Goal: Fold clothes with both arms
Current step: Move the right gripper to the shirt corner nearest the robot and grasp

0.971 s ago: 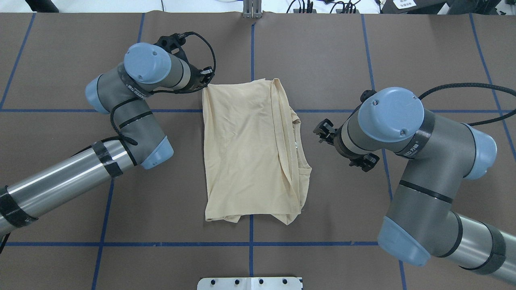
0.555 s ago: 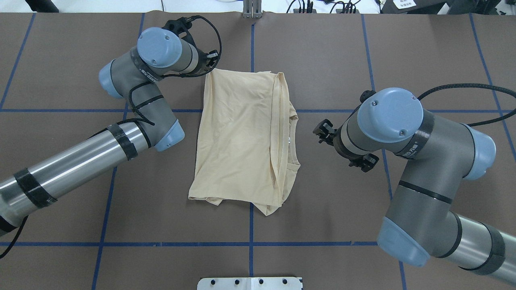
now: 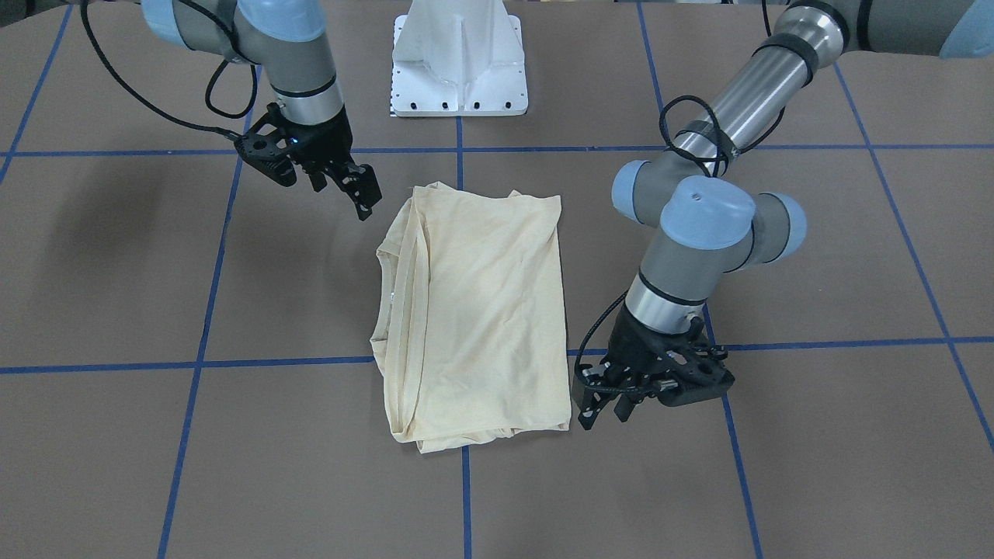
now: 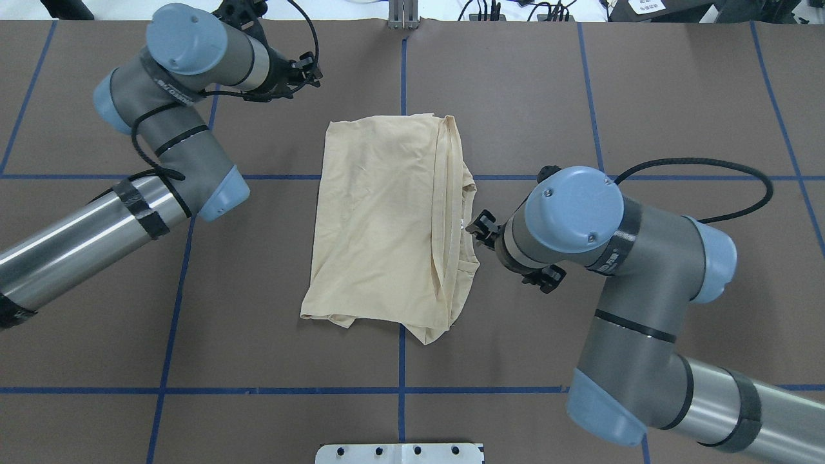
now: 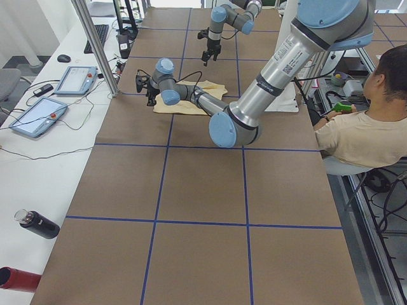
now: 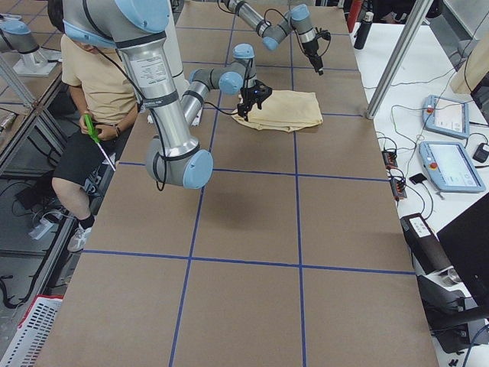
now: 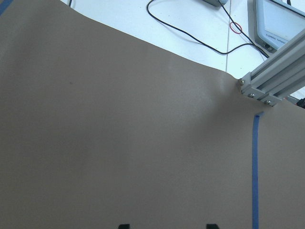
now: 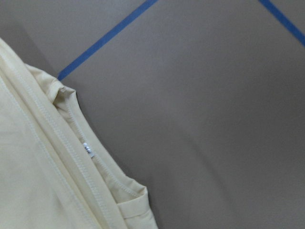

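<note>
Fingers (image 7: 124, 226) spread and holding nothing, the left gripper (image 3: 604, 405) hangs just beside the far left corner of the shirt (image 4: 380, 219). The shirt lies folded into a rough rectangle in the middle of the brown table (image 4: 580, 96), across a blue tape line (image 4: 401, 412). The right gripper (image 3: 351, 190), fingers likewise apart and empty, hovers near the shirt's right edge, where the collar and a small white tag (image 8: 87, 150) face outward, as the left arm (image 4: 84, 238) and right arm (image 4: 644, 258) bend in from opposite sides.
</note>
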Controlling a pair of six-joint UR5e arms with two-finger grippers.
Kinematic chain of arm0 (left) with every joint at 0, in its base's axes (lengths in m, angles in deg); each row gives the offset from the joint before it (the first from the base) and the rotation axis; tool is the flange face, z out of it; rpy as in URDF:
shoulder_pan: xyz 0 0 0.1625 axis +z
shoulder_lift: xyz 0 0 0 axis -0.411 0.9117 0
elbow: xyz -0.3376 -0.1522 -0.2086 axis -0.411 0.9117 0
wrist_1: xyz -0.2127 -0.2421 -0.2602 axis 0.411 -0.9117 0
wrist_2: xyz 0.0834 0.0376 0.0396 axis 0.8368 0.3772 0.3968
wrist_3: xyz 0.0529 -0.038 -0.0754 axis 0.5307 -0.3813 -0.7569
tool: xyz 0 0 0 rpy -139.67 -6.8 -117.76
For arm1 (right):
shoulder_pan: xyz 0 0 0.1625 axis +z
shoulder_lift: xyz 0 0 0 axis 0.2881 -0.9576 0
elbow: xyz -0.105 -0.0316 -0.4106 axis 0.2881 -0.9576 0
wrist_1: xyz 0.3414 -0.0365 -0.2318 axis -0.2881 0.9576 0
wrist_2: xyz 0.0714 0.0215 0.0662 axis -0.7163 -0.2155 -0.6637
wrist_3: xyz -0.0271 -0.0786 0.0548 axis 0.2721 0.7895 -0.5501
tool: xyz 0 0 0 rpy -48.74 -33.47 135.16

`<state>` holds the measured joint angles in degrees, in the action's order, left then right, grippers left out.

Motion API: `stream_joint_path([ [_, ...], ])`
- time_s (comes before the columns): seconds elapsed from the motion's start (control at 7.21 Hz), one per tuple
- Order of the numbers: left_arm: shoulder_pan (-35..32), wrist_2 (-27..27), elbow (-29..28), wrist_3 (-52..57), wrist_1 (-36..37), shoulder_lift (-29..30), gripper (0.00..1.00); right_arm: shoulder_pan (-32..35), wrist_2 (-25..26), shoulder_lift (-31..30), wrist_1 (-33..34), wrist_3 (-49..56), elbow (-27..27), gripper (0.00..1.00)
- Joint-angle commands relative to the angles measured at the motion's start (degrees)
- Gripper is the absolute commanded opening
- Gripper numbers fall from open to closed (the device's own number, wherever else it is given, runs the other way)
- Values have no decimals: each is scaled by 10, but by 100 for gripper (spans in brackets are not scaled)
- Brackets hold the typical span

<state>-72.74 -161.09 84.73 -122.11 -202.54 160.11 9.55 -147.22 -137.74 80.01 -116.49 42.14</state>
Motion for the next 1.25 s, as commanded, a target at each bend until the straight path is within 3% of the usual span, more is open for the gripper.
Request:
stream_joint_path([
  [0.0,-8,-20,51,1,1,-41,62,-73,72,9,-117,-102,-63,100],
  [0.28,-7,-19,51,0,1,-41,62,-107,101,8,-116,-148,-72,100],
  [0.69,-7,-19,50,0,1,-41,64,-109,106,13,-121,-160,-86,98],
  [0.97,-7,-19,50,0,1,-41,64,-109,108,14,-121,-160,-89,93],
  [1.11,-7,-19,50,0,1,-42,64,-109,108,14,-122,-164,-90,83],
])
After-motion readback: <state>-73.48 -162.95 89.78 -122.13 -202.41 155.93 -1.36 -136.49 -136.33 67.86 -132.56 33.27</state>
